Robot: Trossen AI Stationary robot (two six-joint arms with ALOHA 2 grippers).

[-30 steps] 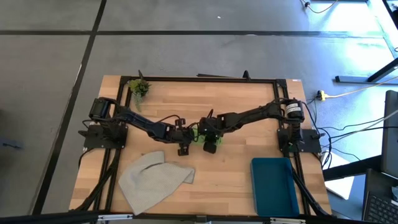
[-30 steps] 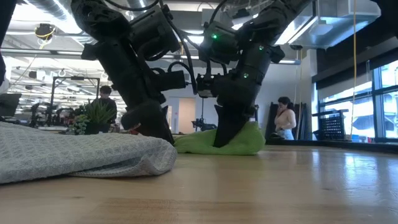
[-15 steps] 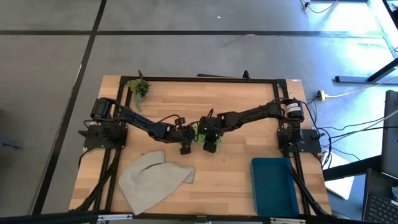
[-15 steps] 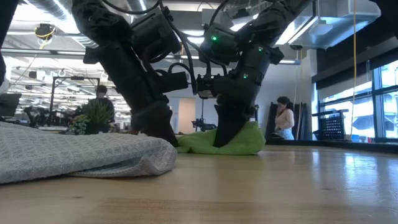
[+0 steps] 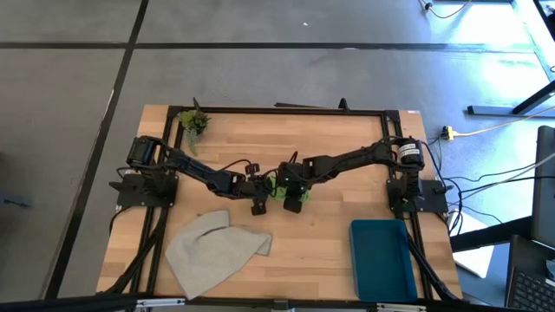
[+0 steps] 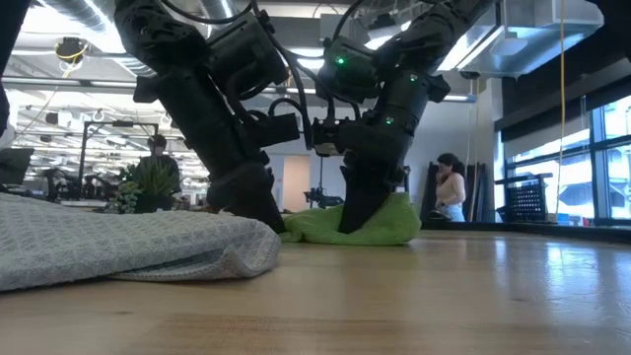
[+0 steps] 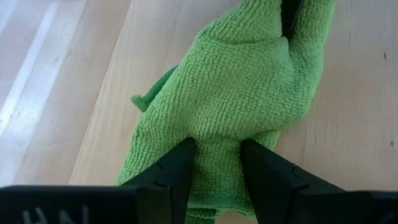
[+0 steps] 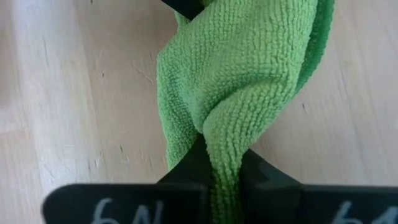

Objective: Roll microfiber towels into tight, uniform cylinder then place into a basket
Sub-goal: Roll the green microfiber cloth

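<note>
The lime green towel [image 5: 276, 184] lies bunched into a thick twisted wad at the table's middle, resting on the wood; in the low view the green towel [image 6: 380, 225] is a low mound. My left gripper [image 7: 217, 165] comes from the table's left and is part open around one end of it. My right gripper [image 8: 222, 174] comes from the right and is shut on the other end. The grey-beige towel [image 5: 217, 247] lies crumpled and flat at the near left. The teal basket [image 5: 381, 258] stands at the near right. My left gripper has a bunched end of the green towel [image 7: 217, 146] between its two fingers [image 7: 177, 171], several layers thick. The fingers slant down from the table's left. That end lies on the table. My right gripper pinches a raised fold of the green towel [image 8: 227, 140] between its fingers [image 8: 189, 168], coming steeply from above. The fold stands up as a ridge into the fingers, while the cloth beyond it rests on the table.
A small green plant sprig [image 5: 193, 121] stands at the far left corner. A black frame [image 5: 286, 110] runs along the table's edges. Bare wood lies between the green towel and the basket. People [image 6: 454, 192] stand in the room beyond the table.
My left gripper has tipped a little at the wrist while staying in place on the green towel. The towel and my right gripper have kept where they were.
</note>
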